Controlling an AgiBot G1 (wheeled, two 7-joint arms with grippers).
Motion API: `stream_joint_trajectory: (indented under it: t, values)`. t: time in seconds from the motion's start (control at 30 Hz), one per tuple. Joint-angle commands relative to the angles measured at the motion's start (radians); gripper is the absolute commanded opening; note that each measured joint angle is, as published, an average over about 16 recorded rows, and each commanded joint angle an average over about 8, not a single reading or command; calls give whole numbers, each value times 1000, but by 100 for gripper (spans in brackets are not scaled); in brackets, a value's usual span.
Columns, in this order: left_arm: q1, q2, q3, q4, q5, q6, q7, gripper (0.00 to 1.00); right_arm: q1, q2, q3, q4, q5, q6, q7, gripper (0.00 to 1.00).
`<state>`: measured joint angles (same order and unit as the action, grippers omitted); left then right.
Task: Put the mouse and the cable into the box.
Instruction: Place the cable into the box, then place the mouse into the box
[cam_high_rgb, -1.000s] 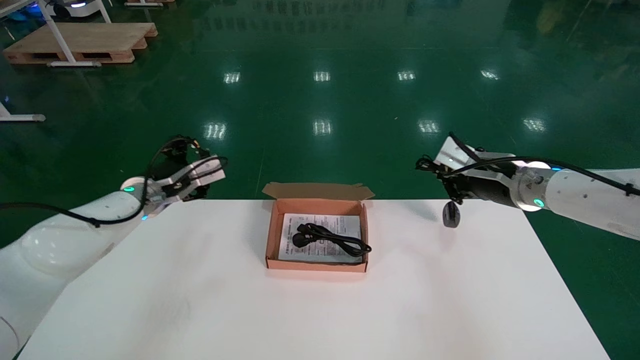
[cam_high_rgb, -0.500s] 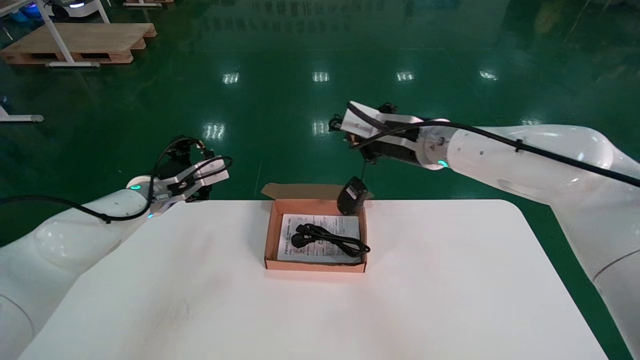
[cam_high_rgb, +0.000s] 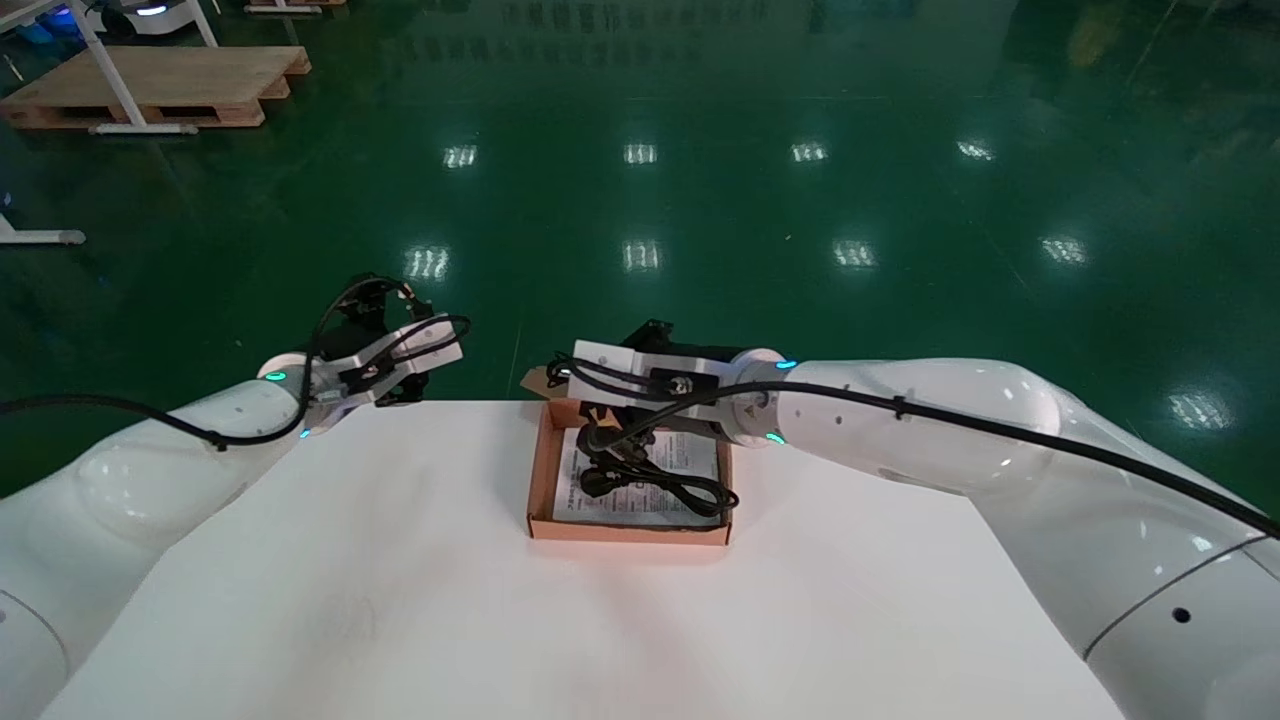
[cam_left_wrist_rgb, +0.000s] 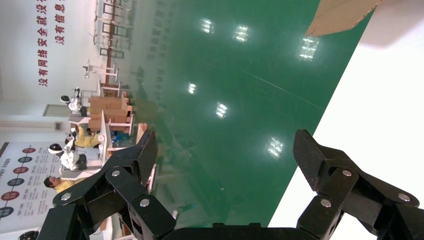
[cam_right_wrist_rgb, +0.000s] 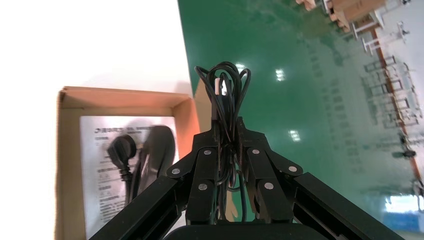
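- Your right gripper (cam_right_wrist_rgb: 228, 134) has its fingers pressed together on the mouse cord (cam_right_wrist_rgb: 224, 85). The cord is thin black wire folded into a tight bundle. It is clamped between the pads, and several loops stick out past the fingertips.
- The mouse (cam_right_wrist_rgb: 157, 147) shows best in the right wrist view, as a dark, blurred oblong below the fingers, over the inside of the box. You cannot tell whether it hangs free or touches the bottom.
- The box (cam_high_rgb: 543, 470) is shallow, open-topped brown cardboard with one flap folded back at its far side. It sits directly beneath the right fingers, which are over its far end.
- The cable (cam_high_rgb: 672, 486) is a thicker black lead, loosely coiled, with a round plug at one end. It lies inside the box on a printed white leaflet (cam_high_rgb: 700, 458), just to the near side of the right fingertips.
- The box rests on the white table (cam_high_rgb: 400, 600), and the glossy green floor (cam_high_rgb: 900, 200) lies beyond the far edge.
- Your left gripper (cam_left_wrist_rgb: 226, 150) has its fingers spread wide, with only floor showing between them. It is parked at the table's far left edge, well apart from the box.
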<state>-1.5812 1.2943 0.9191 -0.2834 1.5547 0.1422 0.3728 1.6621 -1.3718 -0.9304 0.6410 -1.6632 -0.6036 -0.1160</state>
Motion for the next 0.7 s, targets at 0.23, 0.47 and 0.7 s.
stream_joint_trajectory:
  t: [0.23,0.47,0.7]
  values:
    - [0,-2,7,-4,9,-1,-17,100,35,2,-128,30,80,74,67,0]
    - [0,-3,13,-7,18,-2,-31,100,61,6,-189,52,166,89,74,0]
    - [0,-5,19,-10,26,-3,-46,100,80,8,-230,44,234,99,70,0]
